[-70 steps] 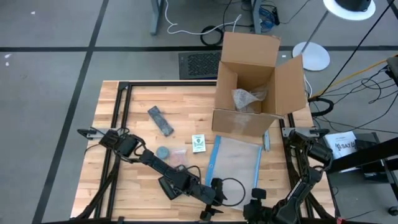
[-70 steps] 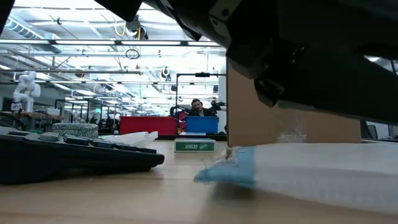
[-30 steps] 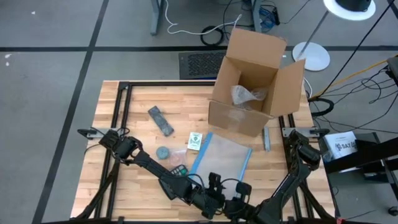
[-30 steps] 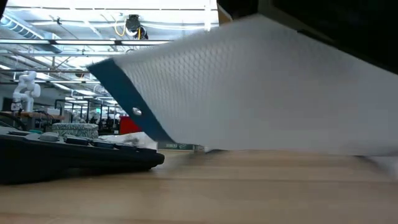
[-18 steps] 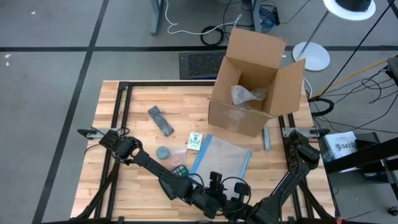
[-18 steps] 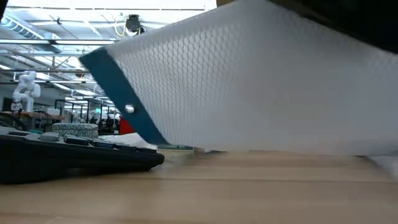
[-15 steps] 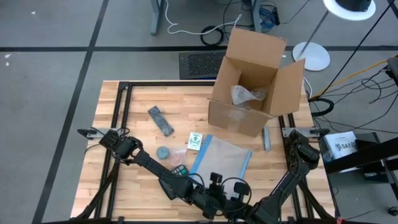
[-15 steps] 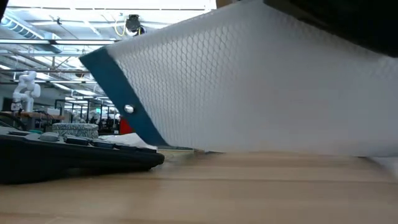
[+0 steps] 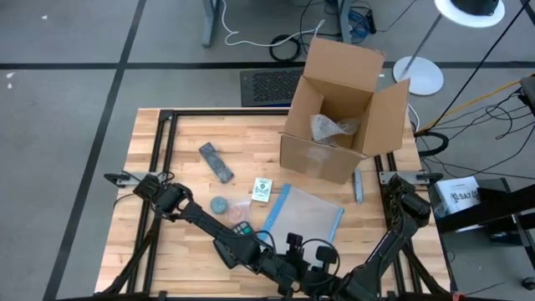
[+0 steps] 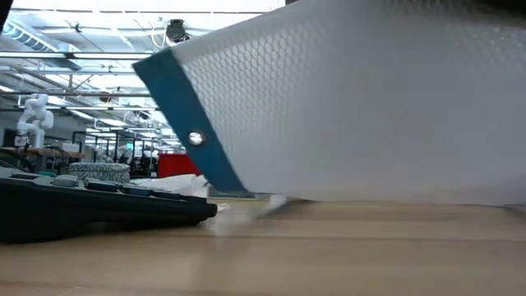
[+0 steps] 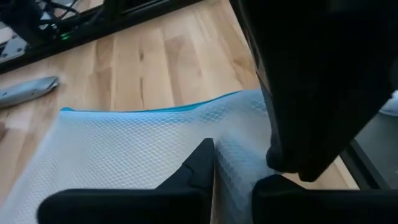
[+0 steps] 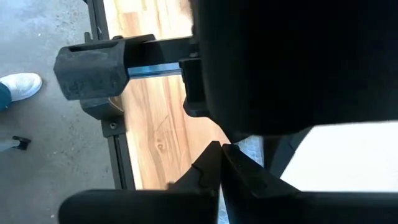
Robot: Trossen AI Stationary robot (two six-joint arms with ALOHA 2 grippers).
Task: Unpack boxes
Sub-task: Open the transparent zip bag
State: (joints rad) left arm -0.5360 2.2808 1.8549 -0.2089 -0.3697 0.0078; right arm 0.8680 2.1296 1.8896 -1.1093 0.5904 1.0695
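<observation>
At the left of the wooden table (image 9: 150, 142): base of the left arm, reaching towards the near edge at centre. Further in, a dark flat bar (image 9: 216, 161), lying askew and well apart from the rest. Near it towards centre, a small round grey-blue piece (image 9: 219, 204), a pinkish item (image 9: 241, 213) just beside it, and a small green-and-white packet (image 9: 262, 190) beyond. At centre, a clear mesh-textured pouch (image 9: 305, 216) with a blue edge, out on the tabletop between the packet and a grey cutter tool (image 9: 358, 186); contents not discernible. In the low view, blue edge tilted up off the wood, with a small metal stud on the blue strip. Left gripper (image 11: 239, 163) at the near end of the pouch, fingers drawn narrow and pinching the pouch film between them. Right gripper (image 12: 219, 149) close beside it at the near table edge, fingers fully closed with tips touching; pouch film just past the tips, but impossible to tell whether any of it is pinched. At the far right-of-centre of the table, the box (image 9: 343, 113): brown corrugated carton, upright, all top flaps folded open, near wall just beyond the pouch. Inside, crumpled clear plastic wrap (image 9: 330, 130) resting low against the near wall; nothing else distinguishable within. At the right table edge, base of the right arm, beside the cutter tool.
</observation>
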